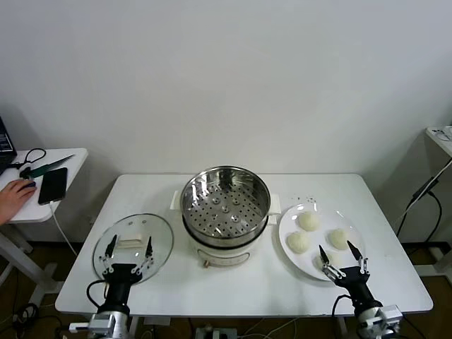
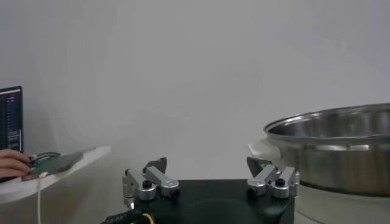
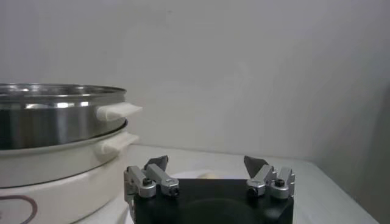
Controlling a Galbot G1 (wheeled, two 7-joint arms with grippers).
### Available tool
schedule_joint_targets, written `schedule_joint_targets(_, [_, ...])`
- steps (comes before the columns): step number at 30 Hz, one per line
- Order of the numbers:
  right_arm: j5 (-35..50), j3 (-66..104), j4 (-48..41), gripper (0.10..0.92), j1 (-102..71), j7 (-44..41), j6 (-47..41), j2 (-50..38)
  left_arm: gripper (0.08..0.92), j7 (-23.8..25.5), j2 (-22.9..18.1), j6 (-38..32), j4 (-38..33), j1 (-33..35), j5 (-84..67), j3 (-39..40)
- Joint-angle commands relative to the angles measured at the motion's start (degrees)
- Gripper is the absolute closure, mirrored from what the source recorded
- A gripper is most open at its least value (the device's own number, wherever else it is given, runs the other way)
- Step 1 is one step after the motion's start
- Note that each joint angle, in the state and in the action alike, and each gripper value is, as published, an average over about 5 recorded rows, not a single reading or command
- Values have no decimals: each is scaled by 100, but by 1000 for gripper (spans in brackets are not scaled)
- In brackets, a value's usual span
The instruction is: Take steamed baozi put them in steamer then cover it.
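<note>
Fingers (image 1: 111, 246) spread both arms; 4 baozi (image 1: 308, 221) on plate (image 1: 289, 219), 1 steamer (image 1: 226, 205), 1 cover (image 1: 162, 240)

It looks like a lab or test room rather than a kitchen: a bare white wall (image 1: 226, 78), a plain white folding table (image 1: 240, 289), cables on the floor (image 1: 21, 311), and a side desk (image 1: 42, 191) holding a phone (image 1: 53, 185) beside someone's hand (image 1: 14, 198).
</note>
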Motion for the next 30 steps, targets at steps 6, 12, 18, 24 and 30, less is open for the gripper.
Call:
schedule_joint_targets(6, [-512, -120, -395, 203, 976, -1004, -1207, -1572, 177, -64, 68, 16, 22, 1, 4, 16])
schedule_joint_targets(12, [-910, -901, -1243, 203, 2151, -2282, -1474, -3232, 177, -90, 105, 45, 19, 31, -83, 52])
schedule_joint_targets(18, [-1447, -2497, -2127, 203, 4028, -3511, -1419, -4112, 177, -122, 153, 56, 41, 11, -195, 59])
schedule_joint_targets(24, [-1941, -4940, -3137, 203, 6597, -4630, -1315, -4023, 177, -204, 216, 133, 100, -37, -310, 42])
schedule_joint_targets(30, [-1896, -7538, -3912, 203, 8846, -5098, -1286, -3550, 177, -205, 284, 171, 157, -62, -325, 32])
